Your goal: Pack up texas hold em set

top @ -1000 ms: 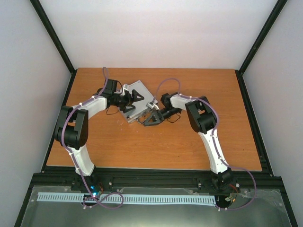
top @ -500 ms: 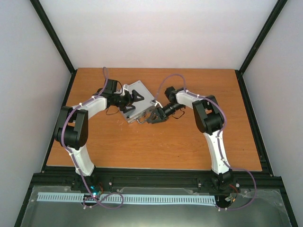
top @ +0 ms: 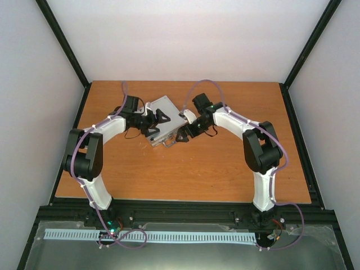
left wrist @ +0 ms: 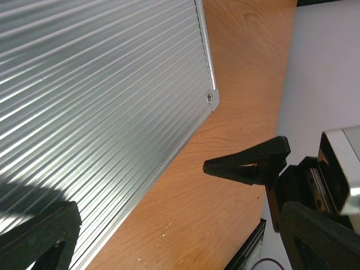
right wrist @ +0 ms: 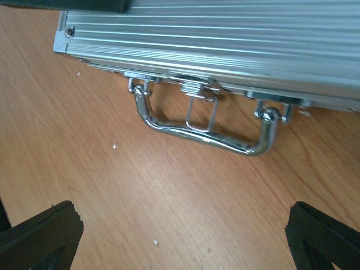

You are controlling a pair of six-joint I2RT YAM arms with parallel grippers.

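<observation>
The silver case (top: 163, 108) lies shut and flat on the table (top: 236, 169), and none of the cards, chips or dice shows outside it, so the set is presumably inside already, though the pictures cannot confirm that. The chief change over the last second is on the right side: the right gripper (top: 184, 135), which had been pressed in close against the front edge of the case by the handle (right wrist: 225, 143), has spread its fingers to their full width and drawn a little way back from that edge, while the right arm's elbow has swung well out to the right of the case. It now holds nothing; its two fingertips stand wide apart over bare wood just in front of the handle, which lies flat on the table. The left gripper (top: 157, 119) has hardly shifted: it hangs over the lid of the case near the left edge, fingers fully spread and empty, the ribbed metal just under one of them. Together this looks like the closing step still under way, with the right arm shifting its open gripper to work at the latch (right wrist: 198, 88) above the handle. That latch still hangs loose; once it is caught, little of the task remains.
</observation>
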